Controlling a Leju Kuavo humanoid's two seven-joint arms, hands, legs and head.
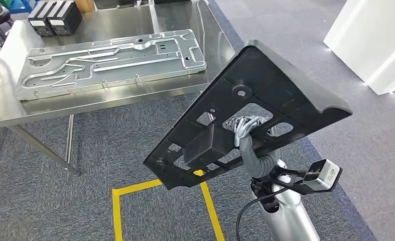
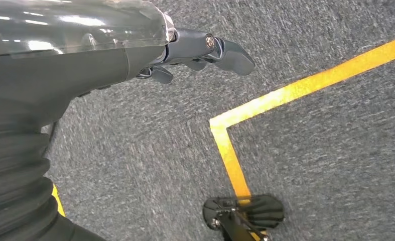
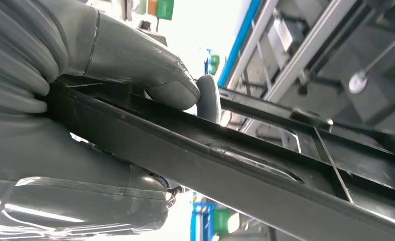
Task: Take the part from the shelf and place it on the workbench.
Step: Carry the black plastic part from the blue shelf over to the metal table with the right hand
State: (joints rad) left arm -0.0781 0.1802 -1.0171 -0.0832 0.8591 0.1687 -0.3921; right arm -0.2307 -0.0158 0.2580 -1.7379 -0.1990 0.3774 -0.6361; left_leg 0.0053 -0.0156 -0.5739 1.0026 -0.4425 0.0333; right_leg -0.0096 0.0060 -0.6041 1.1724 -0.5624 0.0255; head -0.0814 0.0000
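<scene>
One black part gripped in right hand, tilted above carpet, near steel workbench. Left hand released, fingers spread, holding nothing.

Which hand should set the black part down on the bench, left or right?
Right. The right hand already grips the black part, raised near the steel workbench. The left hand hangs over the carpet, holding nothing. The bench's near edge, in front of the metal plate, looks free.
</scene>
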